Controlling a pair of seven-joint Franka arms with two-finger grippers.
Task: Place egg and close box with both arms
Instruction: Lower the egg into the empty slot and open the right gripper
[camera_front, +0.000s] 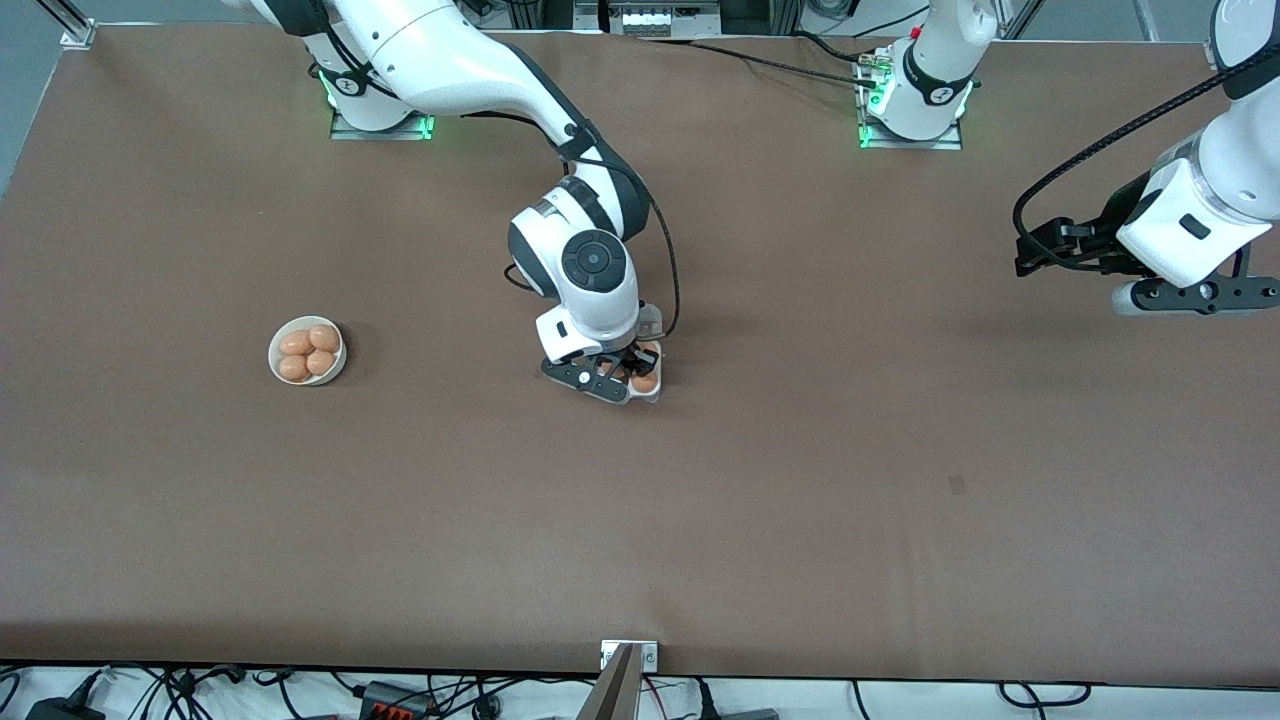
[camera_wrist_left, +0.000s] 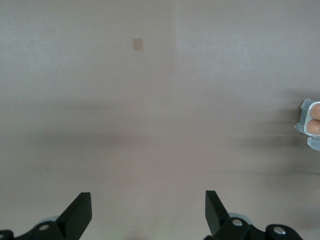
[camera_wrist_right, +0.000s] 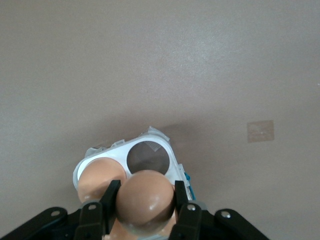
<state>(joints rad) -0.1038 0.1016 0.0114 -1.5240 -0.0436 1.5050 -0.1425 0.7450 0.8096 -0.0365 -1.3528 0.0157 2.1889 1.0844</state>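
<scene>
The box (camera_front: 655, 392) sits mid-table, a white tray with its clear lid (camera_front: 652, 320) hinged open toward the robots' bases. My right gripper (camera_front: 620, 372) hangs just over it, shut on a tan egg (camera_wrist_right: 145, 205). In the right wrist view the right gripper (camera_wrist_right: 146, 189) holds that egg above the box (camera_wrist_right: 167, 147), beside one empty cell (camera_wrist_right: 147, 157) and a cell filled by another egg (camera_wrist_right: 100, 175). My left gripper (camera_front: 1035, 250) waits open over bare table at the left arm's end. The left wrist view shows the left gripper (camera_wrist_left: 147, 200) with nothing between its fingers and the box (camera_wrist_left: 311, 122) at the frame's edge.
A round white bowl (camera_front: 275, 355) with several eggs stands toward the right arm's end of the table. A small tape patch (camera_front: 957, 485) lies on the brown tabletop nearer the front camera. The arm bases (camera_front: 380, 120) stand along the table's edge farthest from the camera.
</scene>
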